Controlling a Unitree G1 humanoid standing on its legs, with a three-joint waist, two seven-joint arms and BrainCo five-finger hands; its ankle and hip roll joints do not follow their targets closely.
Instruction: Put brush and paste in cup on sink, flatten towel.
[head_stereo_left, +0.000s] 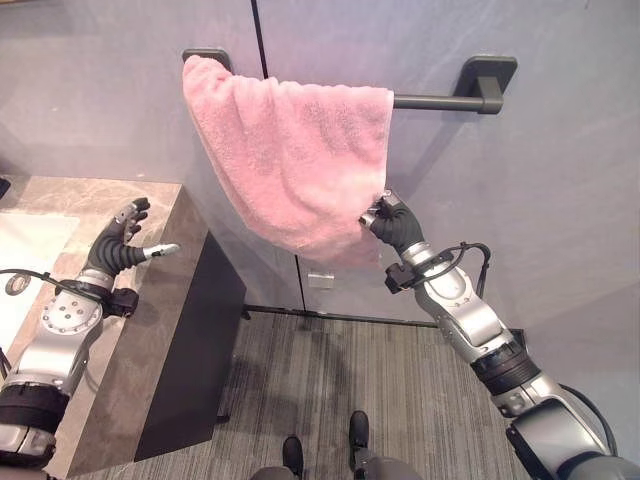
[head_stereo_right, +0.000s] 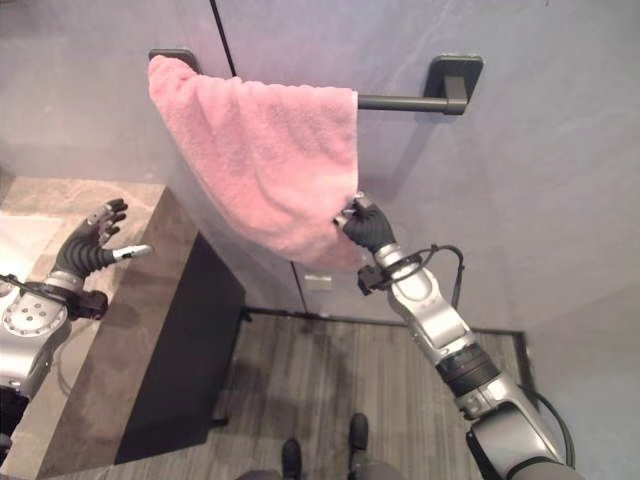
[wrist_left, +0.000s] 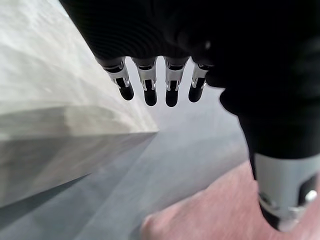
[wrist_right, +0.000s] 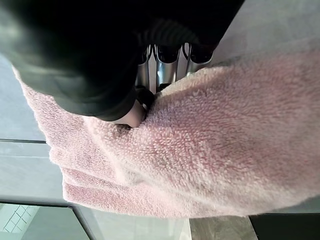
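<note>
A pink towel (head_stereo_left: 290, 150) hangs bunched toward the left end of a dark wall rail (head_stereo_left: 440, 100), its lower edge slanting down to the right. My right hand (head_stereo_left: 392, 226) is raised to the towel's lower right corner and pinches the cloth (wrist_right: 210, 140) between thumb and fingers. My left hand (head_stereo_left: 125, 240) hovers over the stone counter (head_stereo_left: 150, 330) with its fingers (wrist_left: 150, 87) relaxed and holding nothing.
The counter's dark side panel (head_stereo_left: 195, 350) drops to a grey striped floor (head_stereo_left: 350, 370). A white sink basin (head_stereo_left: 30, 260) lies at the far left. The rail's right bracket (head_stereo_left: 488, 78) stands bare on the grey wall.
</note>
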